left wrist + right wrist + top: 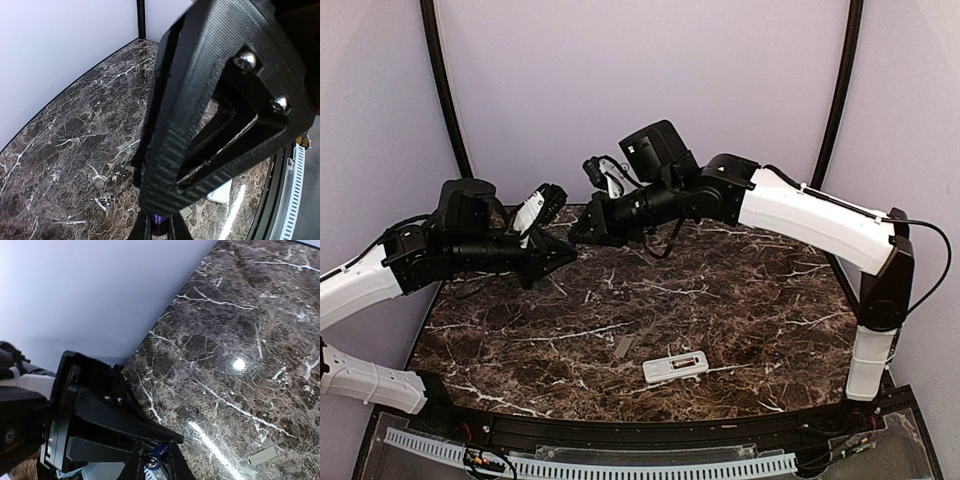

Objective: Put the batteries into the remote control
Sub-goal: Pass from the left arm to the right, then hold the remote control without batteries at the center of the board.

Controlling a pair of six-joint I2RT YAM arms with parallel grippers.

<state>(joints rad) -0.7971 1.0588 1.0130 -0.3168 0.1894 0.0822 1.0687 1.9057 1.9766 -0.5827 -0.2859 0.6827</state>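
Observation:
My two grippers meet tip to tip in the air over the table's back left. A dark bluish-purple battery sits between the fingers of my left gripper. The tip of the right gripper is right over it. In the right wrist view a battery with a metal end sits between my right gripper's fingers. It is the same battery. The white remote control lies on the table at the front, dark slot up. Its corner shows in the left wrist view.
A small flat grey cover piece lies on the marble table just left of the remote; it also shows in the left wrist view and the right wrist view. A white slotted duct runs along the front edge.

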